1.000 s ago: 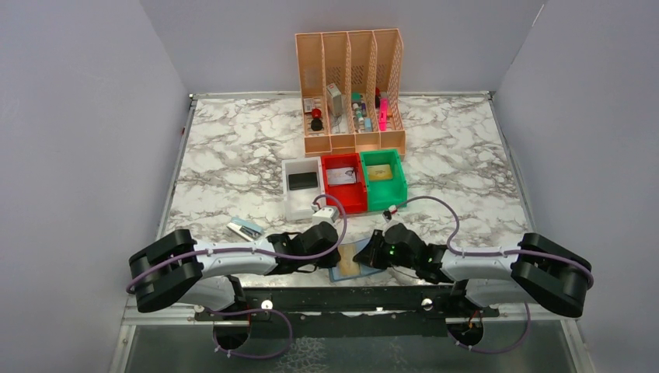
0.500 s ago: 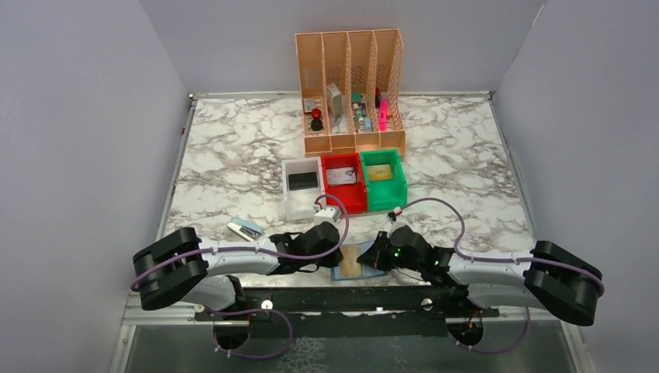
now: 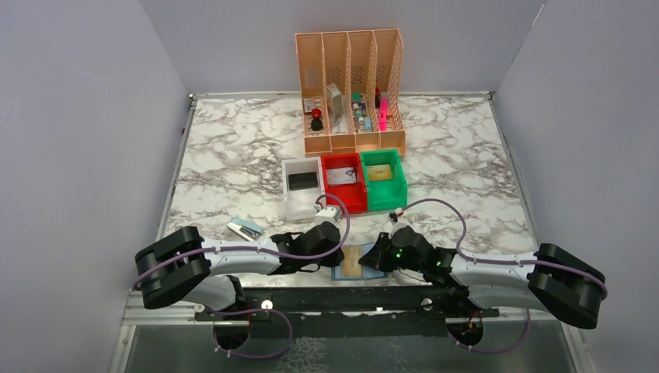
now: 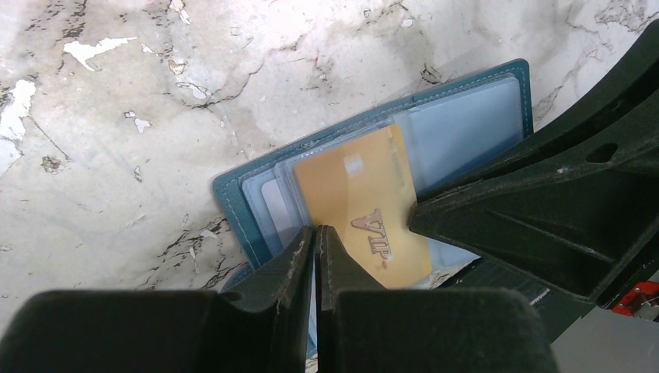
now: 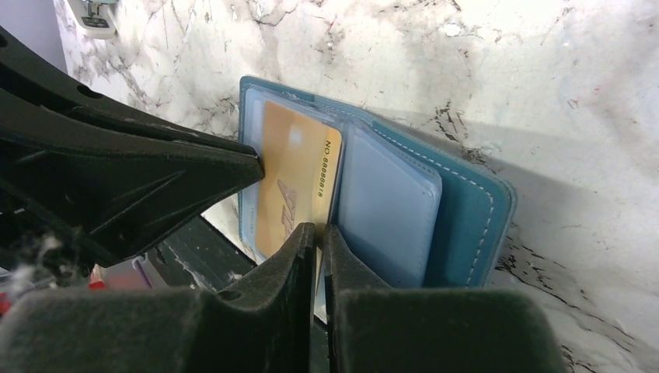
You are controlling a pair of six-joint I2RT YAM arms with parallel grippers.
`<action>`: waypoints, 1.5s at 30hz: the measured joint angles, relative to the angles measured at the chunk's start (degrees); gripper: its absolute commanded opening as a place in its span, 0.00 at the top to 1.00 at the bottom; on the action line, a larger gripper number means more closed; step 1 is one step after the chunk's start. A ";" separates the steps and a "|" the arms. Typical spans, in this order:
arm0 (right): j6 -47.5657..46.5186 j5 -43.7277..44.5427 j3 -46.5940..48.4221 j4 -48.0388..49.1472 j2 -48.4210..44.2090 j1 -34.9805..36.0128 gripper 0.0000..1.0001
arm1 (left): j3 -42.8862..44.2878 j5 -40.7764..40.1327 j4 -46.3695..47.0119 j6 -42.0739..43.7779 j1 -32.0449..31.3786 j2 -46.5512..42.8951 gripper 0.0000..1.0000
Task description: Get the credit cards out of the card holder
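The card holder (image 5: 466, 210) is lying open at the near edge of the bench (image 3: 233, 155), between the two arms, with the gold card (image 5: 295, 171) showing beside a clear pocket (image 5: 388, 210). The left pincer (image 4: 315, 233) is nipping at the card's left edge and the right pincer (image 5: 319, 231) at its right edge. Each has its jaws drawn together to a sliver, and I cannot tell whether card or clear film is sitting in either slit. If film is being pinched along with the card, a pull is likely to drag the whole holder instead of freeing the card, and so close to the bench's edge it could be tipping off. The hold is also thin, so the card may be slipping free partway. The two tips are working very near each other and could be knocking together. Against a second ago, the right arm is a little further out to its side, and the holder is lying squarer between the tips.
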 measured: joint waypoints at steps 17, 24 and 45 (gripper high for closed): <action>-0.50 -1.44 -2.62 -0.37 -4.39 -3.30 0.99 | 0.02 -0.15 0.00 0.02 0.00 0.04 0.90; -1.51 -2.25 -2.67 -1.44 -5.20 -4.13 0.99 | 0.07 -0.17 -0.02 0.02 0.00 0.07 0.90; -0.24 -2.36 -2.86 0.13 -2.36 -4.37 0.99 | 4.76 1.86 -7.45 5.22 -0.28 -5.90 0.69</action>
